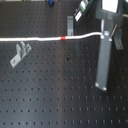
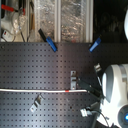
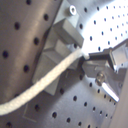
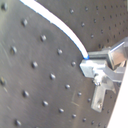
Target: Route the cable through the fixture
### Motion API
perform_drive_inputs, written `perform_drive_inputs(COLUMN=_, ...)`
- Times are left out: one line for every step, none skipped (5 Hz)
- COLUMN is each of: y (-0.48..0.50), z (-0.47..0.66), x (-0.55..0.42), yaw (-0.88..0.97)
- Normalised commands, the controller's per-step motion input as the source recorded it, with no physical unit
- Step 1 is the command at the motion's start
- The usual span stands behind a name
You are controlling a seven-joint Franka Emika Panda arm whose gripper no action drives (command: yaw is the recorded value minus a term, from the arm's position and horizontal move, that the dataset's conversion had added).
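Gripping white cable (image 1: 40, 38) end, tool (image 3: 92, 62); no writing legible.

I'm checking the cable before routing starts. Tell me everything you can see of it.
The cable is a long thin white cord, soft and braided-looking in the first wrist view, with one short red band. In both exterior views it stretches across the black perforated board, nearly straight with a slight rise toward its gripped end. The gripper is shut on that end. The cable passes just in front of one metal bracket and beyond another, apparently threaded through neither.
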Motion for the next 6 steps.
perform_drive_inputs(y=0.002, z=0.2, x=0.002, yaw=0.92)
perform_drive_inputs(y=0.002, z=0.22, x=0.003, yaw=0.95)
perform_drive_inputs(y=0.075, z=0.2, x=-0.106, yaw=0.87)
perform_drive_inputs(y=0.229, z=0.05, x=-0.296, yaw=0.43)
perform_drive_inputs(y=0.272, z=0.03, x=-0.393, yaw=0.19)
perform_drive_inputs(y=0.218, z=0.04, x=-0.254, yaw=0.18)
